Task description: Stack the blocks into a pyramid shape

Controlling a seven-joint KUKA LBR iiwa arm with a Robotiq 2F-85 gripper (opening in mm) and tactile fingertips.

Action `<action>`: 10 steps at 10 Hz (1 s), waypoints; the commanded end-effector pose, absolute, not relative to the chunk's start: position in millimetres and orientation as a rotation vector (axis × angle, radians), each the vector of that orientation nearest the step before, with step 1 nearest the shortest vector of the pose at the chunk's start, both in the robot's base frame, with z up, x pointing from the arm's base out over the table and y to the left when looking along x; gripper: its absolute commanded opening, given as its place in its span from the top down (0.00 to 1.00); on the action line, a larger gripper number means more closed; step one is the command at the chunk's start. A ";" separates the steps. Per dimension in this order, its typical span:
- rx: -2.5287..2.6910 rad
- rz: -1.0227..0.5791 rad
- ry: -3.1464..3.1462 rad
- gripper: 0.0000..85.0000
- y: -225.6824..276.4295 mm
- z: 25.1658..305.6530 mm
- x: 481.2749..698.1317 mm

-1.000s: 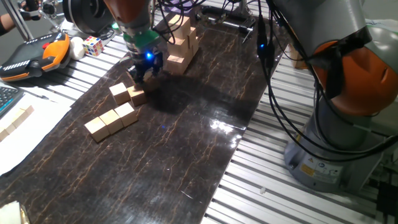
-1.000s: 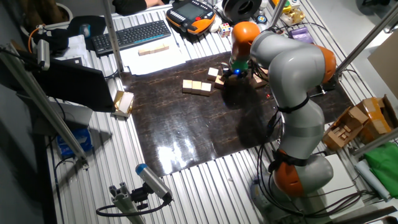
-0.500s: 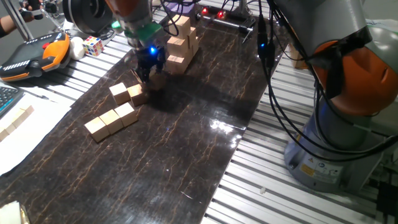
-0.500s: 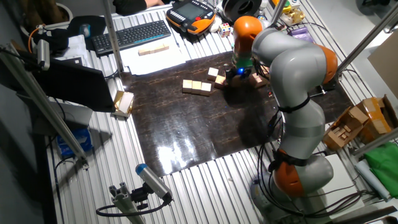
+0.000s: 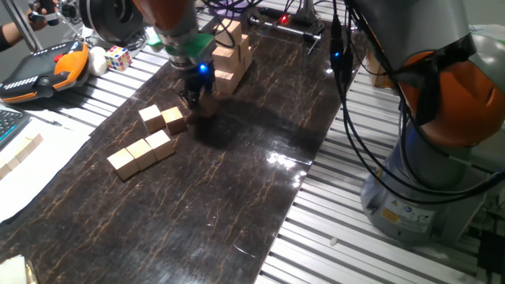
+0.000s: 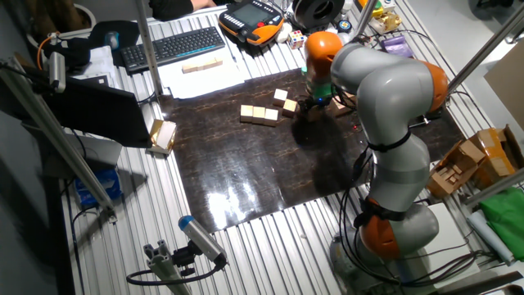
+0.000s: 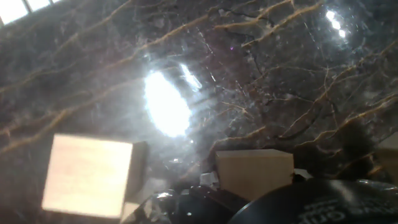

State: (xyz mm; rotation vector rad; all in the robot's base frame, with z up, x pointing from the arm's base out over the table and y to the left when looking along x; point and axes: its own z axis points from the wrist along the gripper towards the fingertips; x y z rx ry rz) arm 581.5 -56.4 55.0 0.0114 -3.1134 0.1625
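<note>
My gripper (image 5: 197, 99) hangs low over the dark mat (image 5: 237, 181), just right of two loose tan blocks (image 5: 151, 117) (image 5: 175, 119). It looks shut on one tan block (image 7: 254, 172), which fills the bottom middle of the hand view; its fingers are partly in sight there. A second block (image 7: 87, 175) lies on the mat to its left in that view. Three more blocks (image 5: 143, 152) lie touching in a row further front left. In the other fixed view the gripper (image 6: 311, 104) is right of the two loose blocks (image 6: 285, 100) and the row (image 6: 259, 114). A stepped pile stands behind the gripper.
A taller tower of wooden cubes (image 5: 230, 49) stands just behind the gripper. A multicoloured puzzle cube (image 5: 118, 57) and an orange pendant (image 5: 43, 69) lie at the left. Spare cubes (image 6: 201, 67) rest on paper by a keyboard (image 6: 173, 45). The arm's base (image 5: 430, 158) and cables stand at the right.
The gripper has moved right and slightly forward, away from the two loose blocks. The blocks on the mat have not moved.
</note>
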 end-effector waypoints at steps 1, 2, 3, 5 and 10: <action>0.165 0.145 -3.119 0.73 -58.4 53.9 580.8; 0.092 0.113 -3.135 0.73 -58.3 52.7 581.2; 0.069 0.124 -3.150 0.73 -58.5 52.6 581.1; 0.067 0.138 -3.149 0.73 -61.6 50.5 580.1; 0.065 0.155 -3.153 0.55 -63.8 43.8 580.7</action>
